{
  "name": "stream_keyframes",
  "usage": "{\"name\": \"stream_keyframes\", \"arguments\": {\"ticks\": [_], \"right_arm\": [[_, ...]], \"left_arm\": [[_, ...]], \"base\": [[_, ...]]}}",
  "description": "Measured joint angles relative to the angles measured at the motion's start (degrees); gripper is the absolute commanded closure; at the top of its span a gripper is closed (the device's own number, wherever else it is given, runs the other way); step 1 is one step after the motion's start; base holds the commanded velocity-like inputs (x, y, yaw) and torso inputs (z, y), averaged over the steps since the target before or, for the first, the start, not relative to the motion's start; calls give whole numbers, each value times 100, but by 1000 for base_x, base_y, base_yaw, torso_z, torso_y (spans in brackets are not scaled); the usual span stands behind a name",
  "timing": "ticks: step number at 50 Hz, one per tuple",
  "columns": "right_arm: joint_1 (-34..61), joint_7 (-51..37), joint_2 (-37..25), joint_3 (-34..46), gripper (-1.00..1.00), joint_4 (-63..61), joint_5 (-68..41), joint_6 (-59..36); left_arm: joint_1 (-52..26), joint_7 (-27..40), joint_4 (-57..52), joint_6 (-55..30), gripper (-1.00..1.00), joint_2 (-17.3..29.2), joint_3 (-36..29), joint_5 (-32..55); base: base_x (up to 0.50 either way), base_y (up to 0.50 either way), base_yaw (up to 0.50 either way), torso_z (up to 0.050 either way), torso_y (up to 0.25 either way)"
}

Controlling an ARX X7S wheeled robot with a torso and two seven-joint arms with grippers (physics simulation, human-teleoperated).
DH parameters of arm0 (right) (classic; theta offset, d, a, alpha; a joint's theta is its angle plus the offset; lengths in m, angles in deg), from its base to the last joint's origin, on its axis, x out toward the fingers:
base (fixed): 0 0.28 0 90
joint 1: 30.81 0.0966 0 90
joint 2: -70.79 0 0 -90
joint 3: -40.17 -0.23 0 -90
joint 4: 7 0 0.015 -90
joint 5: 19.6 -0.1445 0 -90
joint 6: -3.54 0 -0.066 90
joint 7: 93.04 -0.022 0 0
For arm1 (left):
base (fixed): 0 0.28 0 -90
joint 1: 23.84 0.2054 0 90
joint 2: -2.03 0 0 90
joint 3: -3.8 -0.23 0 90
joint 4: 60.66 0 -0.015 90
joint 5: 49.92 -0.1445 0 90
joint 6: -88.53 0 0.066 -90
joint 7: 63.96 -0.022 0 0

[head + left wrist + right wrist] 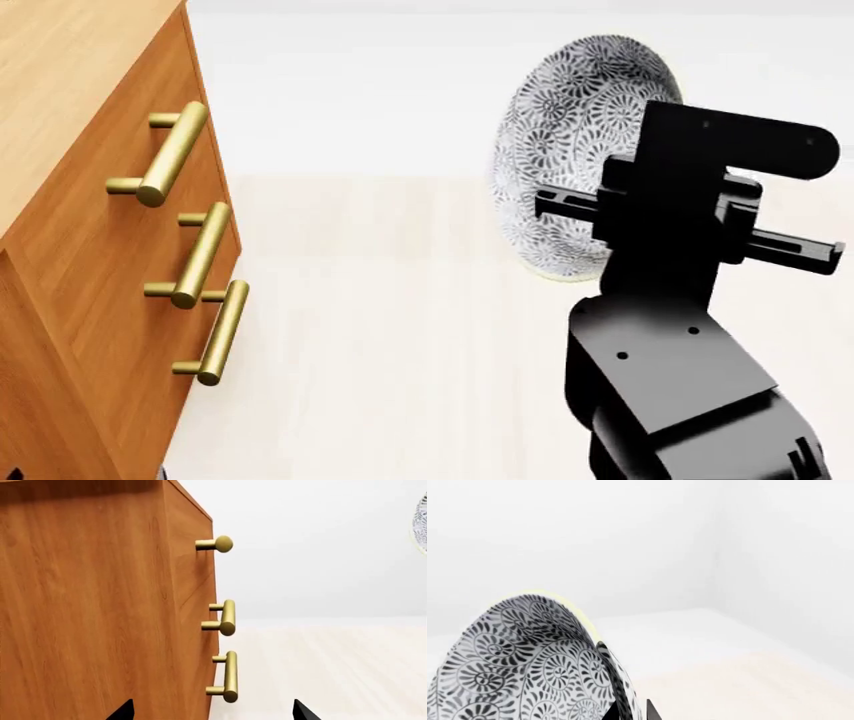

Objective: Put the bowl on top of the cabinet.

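The bowl (567, 150), white with a dense dark grey floral pattern, hangs tipped on edge in the air right of centre in the head view. My right gripper (630, 711) is shut on its rim, one fingertip on each side of the wall. The bowl (520, 665) fills the right wrist view's lower part, and a sliver of the bowl (420, 522) shows in the left wrist view. The orange-brown cabinet (80, 130) with brass bar handles stands to the left of the bowl, apart from it. My left gripper (212, 711) is open beside the cabinet (87, 605), holding nothing.
The cabinet's lighter wood top (54, 60) shows at the head view's upper left. Three brass handles (200, 250) stick out from its drawer fronts toward the bowl's side. A pale floor (400, 340) and white walls lie beyond. My right arm's black links (681, 380) cover the lower right.
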Motion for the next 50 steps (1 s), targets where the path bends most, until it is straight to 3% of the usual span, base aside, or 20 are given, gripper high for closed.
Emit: {"name": "stream_keyframes", "arguments": {"ticks": [33, 50], "right_arm": [[-478, 1411, -186, -99, 100, -207, -615, 860], [-661, 1650, -261, 19, 100, -281, -493, 1160]], "left_arm": [[7, 47, -30, 18, -100, 41, -33, -1], [221, 134, -359, 16, -100, 117, -135, -145]], "base": [[0, 0, 0, 0, 1], [0, 0, 0, 0, 1]]}}
